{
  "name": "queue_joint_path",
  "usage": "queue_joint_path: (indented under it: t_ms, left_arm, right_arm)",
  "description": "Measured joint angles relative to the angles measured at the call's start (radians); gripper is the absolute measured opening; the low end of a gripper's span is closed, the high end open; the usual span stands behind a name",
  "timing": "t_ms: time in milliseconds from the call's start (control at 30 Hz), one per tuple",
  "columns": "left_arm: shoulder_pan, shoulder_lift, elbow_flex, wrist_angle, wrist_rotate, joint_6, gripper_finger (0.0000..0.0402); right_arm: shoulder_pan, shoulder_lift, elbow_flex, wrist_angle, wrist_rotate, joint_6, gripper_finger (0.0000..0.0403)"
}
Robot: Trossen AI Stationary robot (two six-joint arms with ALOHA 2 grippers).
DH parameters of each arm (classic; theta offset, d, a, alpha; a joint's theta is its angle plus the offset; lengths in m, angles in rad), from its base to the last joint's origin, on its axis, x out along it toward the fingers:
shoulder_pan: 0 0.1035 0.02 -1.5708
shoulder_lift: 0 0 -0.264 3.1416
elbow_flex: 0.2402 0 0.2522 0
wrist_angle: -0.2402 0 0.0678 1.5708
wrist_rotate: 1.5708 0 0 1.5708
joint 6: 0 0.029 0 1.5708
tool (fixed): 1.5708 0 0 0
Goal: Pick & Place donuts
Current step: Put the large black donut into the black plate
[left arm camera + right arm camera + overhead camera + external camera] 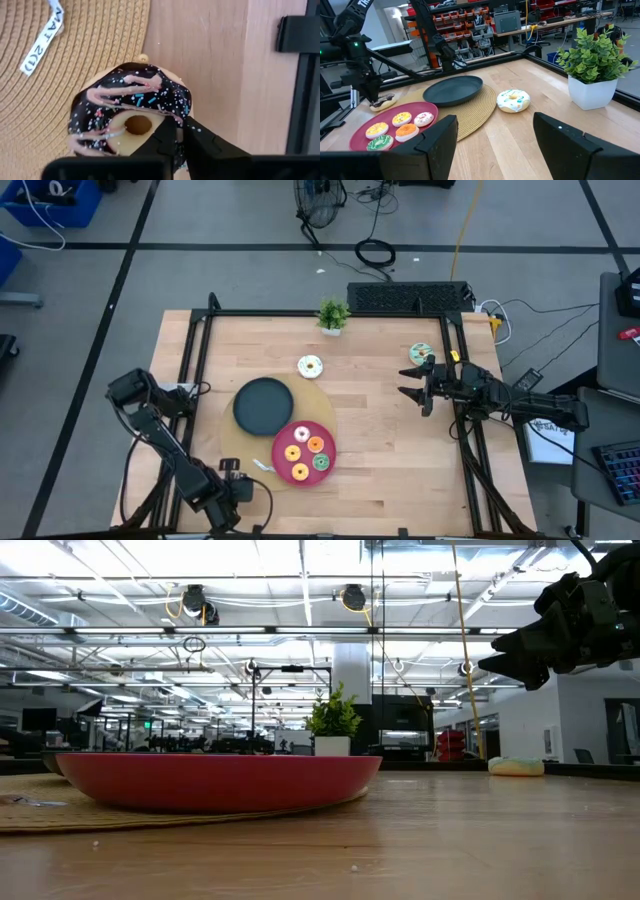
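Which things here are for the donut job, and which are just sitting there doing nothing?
For the job:
chocolate donut, with the left gripper shut on it
five donuts on the pink plate
white donut
mint donut
dark plate
right gripper, open

Just sitting there:
potted plant
woven mat

I am working in what looks like a robotics lab inside a big industrial hall. My wooden table (pixel 380 430) sits in a black metal frame (pixel 300 314) on a grey concrete floor (pixel 200 270) marked with dark lines, with loose cables (pixel 375 252) at the far side. Beyond the table I see rows of ceiling lights (pixel 150 560), a white column (pixel 352 670), and shelves of red bins (pixel 465 22).
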Motion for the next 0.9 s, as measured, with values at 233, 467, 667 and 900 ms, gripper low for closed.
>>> queue_joint_path:
  t_ms: [233,467,667,900]
  left_arm:
    - [0.012,-0.050,0.061,0.001,-0.038,0.052,0.0031]
    - [0.033,-0.092,0.167,-0.077,-0.201,0.203,0.0020]
    - [0.098,-0.112,0.221,-0.188,-0.353,0.345,0.0036]
    - [0.253,-0.114,0.229,-0.307,-0.418,0.470,0.0008]
  right_arm:
    - [0.000,0.000,0.000,0.000,0.000,0.000,0.0247]
    - [0.000,0.000,0.000,0.000,0.000,0.000,0.0247]
    - [0.000,0.000,0.000,0.000,0.000,0.000,0.0247]
    - [0.000,0.000,0.000,0.000,0.000,0.000,0.0247]
